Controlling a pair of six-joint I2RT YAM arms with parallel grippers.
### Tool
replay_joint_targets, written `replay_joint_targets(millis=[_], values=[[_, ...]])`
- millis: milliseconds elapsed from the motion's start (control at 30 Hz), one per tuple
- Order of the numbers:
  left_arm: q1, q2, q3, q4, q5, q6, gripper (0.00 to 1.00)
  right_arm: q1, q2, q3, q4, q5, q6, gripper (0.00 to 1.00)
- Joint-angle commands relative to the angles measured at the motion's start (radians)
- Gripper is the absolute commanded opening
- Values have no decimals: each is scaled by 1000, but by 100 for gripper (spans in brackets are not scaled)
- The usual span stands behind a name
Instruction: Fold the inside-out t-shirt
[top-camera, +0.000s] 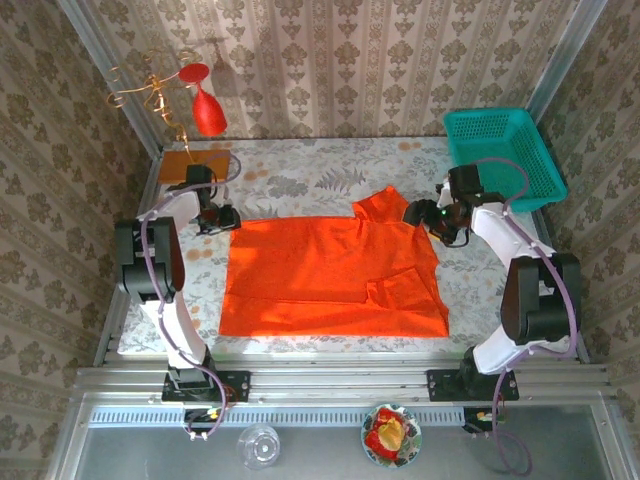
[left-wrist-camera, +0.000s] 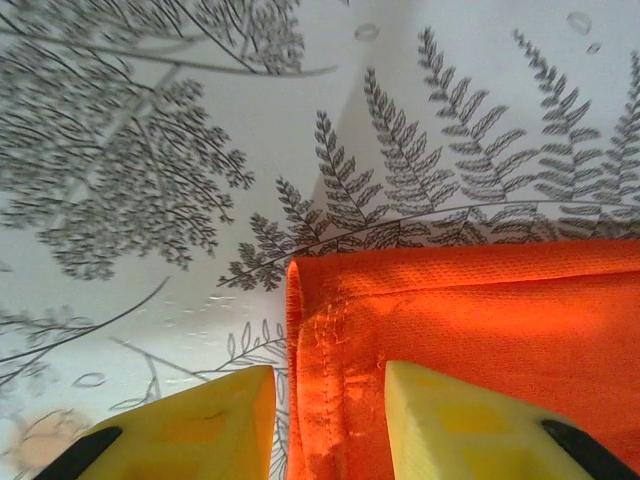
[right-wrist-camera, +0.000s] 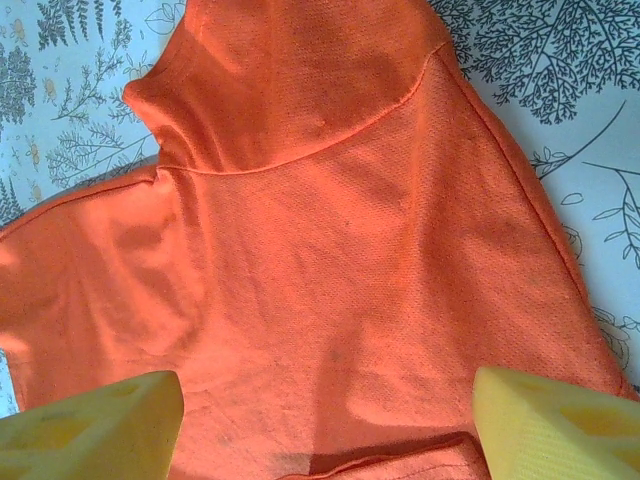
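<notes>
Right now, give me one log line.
shirt: one long side and its sleeve folded in | left fingers: open, astride corner edge | right fingers: open, over shirt near sleeve

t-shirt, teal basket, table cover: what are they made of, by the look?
T-shirt: matte knit cloth with a fine mesh-like texture, stitched hem and soft wrinkles; cotton or polyester, can't tell which.
Teal basket: likely moulded plastic, with lattice walls.
Table cover: smooth fern-printed sheet with a slight sheen, perhaps vinyl or oilcloth.
</notes>
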Motion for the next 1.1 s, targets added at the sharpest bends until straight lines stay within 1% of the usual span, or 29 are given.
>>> replay_joint_targets(millis=[0, 67, 267, 400, 500, 600, 700, 767, 833, 900, 1067], values=[[25, 35, 33, -28, 123, 10, 35, -4, 31, 21, -7, -35, -2, 78], [36, 43, 27, -11, 145, 0, 34, -4, 35, 10, 8, -48, 12, 77], [50, 30, 8, 32, 190, -22, 26, -3, 38, -19, 49, -65, 36, 77], [52, 21, 10, 38, 178, -23, 22, -2, 43, -27, 55, -72, 43, 76], [52, 21, 16, 39, 183, -25, 17, -2, 45, -31, 62, -72, 45, 76], [52, 18, 20, 34, 171, -25, 17, -2, 53, -31, 61, -77, 43, 76], [52, 3, 13, 47, 158, -25, 14, -1, 53, -38, 68, -83, 46, 76], [51, -9, 12, 58, 153, -26, 14, 1, 53, -43, 73, -87, 48, 75], [52, -16, 12, 67, 152, -27, 16, 5, 53, -53, 79, -91, 52, 75], [52, -16, 15, 71, 158, -26, 16, 9, 54, -62, 87, -95, 56, 75], [51, -13, 7, 84, 158, -29, 6, 20, 76, -94, 113, -113, 62, 75]])
